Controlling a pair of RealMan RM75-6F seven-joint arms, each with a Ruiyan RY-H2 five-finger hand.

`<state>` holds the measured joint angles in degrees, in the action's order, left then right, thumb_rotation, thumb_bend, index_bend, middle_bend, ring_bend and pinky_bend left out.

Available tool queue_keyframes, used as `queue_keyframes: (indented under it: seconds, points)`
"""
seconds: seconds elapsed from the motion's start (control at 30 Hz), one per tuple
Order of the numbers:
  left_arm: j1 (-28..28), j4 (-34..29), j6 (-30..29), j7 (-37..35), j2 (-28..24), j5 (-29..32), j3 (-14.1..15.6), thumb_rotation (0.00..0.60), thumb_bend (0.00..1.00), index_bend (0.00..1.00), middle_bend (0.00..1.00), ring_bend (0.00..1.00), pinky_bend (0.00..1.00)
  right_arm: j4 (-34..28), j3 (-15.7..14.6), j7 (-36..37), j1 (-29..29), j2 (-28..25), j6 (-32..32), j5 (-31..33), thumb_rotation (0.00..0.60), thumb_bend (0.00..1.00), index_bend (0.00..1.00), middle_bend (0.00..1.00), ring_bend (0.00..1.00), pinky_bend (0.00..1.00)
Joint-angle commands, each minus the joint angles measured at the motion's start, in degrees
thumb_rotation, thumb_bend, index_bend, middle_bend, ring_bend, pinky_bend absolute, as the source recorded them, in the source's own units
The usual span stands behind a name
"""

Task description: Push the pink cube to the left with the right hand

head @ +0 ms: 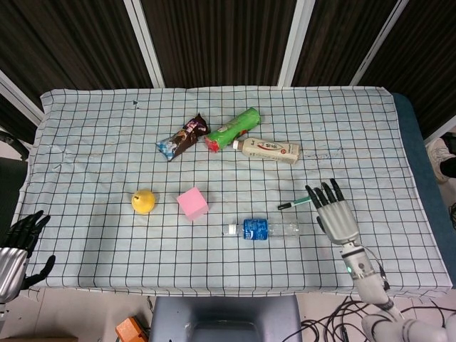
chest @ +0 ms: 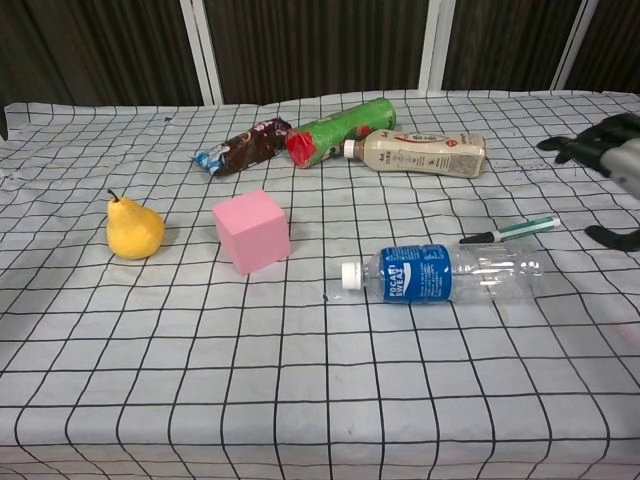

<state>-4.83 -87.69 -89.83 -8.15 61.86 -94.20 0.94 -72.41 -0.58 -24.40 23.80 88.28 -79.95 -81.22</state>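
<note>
The pink cube sits on the checked cloth just right of a yellow pear. My right hand hovers far to the cube's right near the table's right side, fingers spread and holding nothing. Only its fingertips show at the right edge of the chest view. My left hand hangs off the table's front left corner, fingers apart and empty.
A lying water bottle and a green pen sit between the cube and my right hand. A chocolate wrapper, a green tube and a milk-tea bottle lie behind.
</note>
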Motion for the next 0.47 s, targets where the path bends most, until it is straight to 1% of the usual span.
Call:
queue_keyframes:
  seconds: [0.03, 0.1, 0.13, 0.17, 0.23, 0.3, 0.47]
  points:
    - [-0.13, 0.00, 0.45, 0.59, 0.23, 0.25, -0.08, 0.600, 0.39, 0.00, 0.00, 0.00, 0.11, -15.97, -5.59, -1.73, -14.32, -10.34, -18.63, -4.17, 0.600, 0.40, 0.18, 0.20, 0.04, 0.06]
    - [-0.30, -0.15, 0.98, 1.27, 0.37, 0.34, -0.03, 0.600, 0.39, 0.00, 0.00, 0.00, 0.11, -16.18, -6.45, 1.17, -17.89, -11.36, -23.35, -5.50, 0.600, 0.40, 0.14, 0.16, 0.00, 0.03]
    - [-0.38, -0.33, 1.21, 1.78, 0.48, 0.35, 0.00, 0.600, 0.39, 0.00, 0.00, 0.00, 0.11, -15.13, -6.57, 4.04, -19.50, -11.42, -25.23, -6.08, 0.600, 0.40, 0.13, 0.15, 0.00, 0.03]
    - [-0.42, -0.48, 1.33, 2.25, 0.59, 0.34, 0.01, 0.600, 0.39, 0.00, 0.00, 0.00, 0.11, -14.07, -6.45, 6.16, -20.32, -11.28, -25.83, -6.13, 0.600, 0.40, 0.11, 0.14, 0.00, 0.02]
    - [-0.53, -0.86, 1.76, 3.60, 0.91, 0.46, 0.03, 0.600, 0.39, 0.00, 0.00, 0.00, 0.11, -12.45, -6.88, 8.57, -20.81, -12.22, -24.35, -6.32, 0.600, 0.39, 0.08, 0.13, 0.00, 0.02]
    - [-0.76, -1.22, 2.28, 4.81, 1.25, 0.59, -0.04, 0.600, 0.39, 0.00, 0.00, 0.00, 0.11, -12.65, -6.22, 10.56, -20.76, -13.01, -23.31, -6.09, 0.600, 0.39, 0.08, 0.12, 0.00, 0.02]
    - [-0.98, -1.82, 2.88, 6.72, 1.71, 0.66, 0.01, 0.600, 0.39, 0.00, 0.00, 0.00, 0.11, -12.92, -4.99, 11.82, -21.09, -13.85, -21.52, -6.39, 0.600, 0.39, 0.08, 0.12, 0.00, 0.02]
